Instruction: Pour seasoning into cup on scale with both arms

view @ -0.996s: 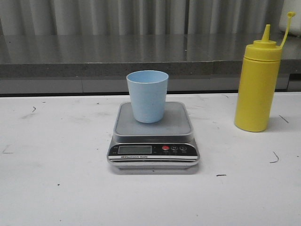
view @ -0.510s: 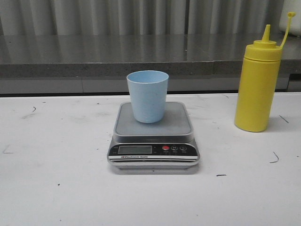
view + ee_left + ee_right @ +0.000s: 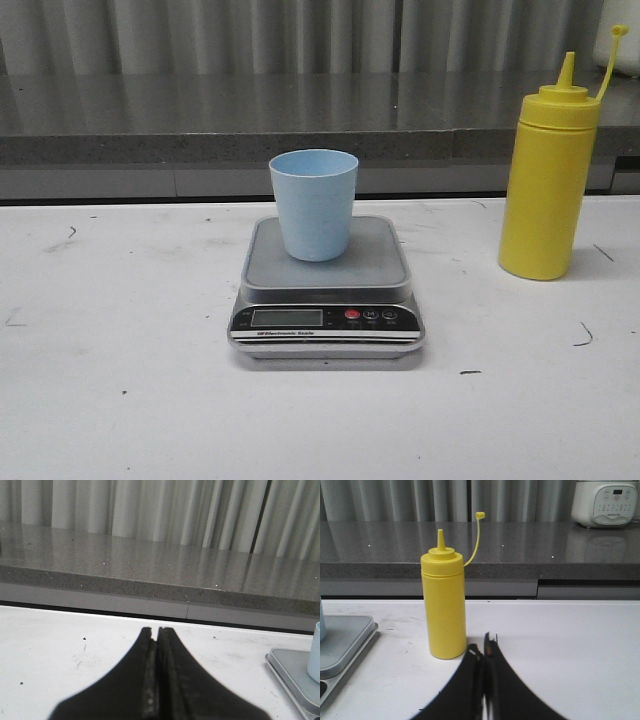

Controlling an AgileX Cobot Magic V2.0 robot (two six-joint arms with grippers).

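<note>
Faintly, "Electronic Scale" on the scale (image 3: 327, 300) beneath the cup (image 3: 313, 204)

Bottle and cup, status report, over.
Left gripper shut, empty; right gripper shut, empty. Yellow bottle upright on table, untouched, cap tip off. Blue cup upright on scale. Nothing between bottle and cup.

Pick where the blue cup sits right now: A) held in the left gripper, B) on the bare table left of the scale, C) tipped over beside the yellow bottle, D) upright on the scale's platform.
D: the front view shows the cup standing upright on the scale, apart from the yellow bottle at the right.
</note>
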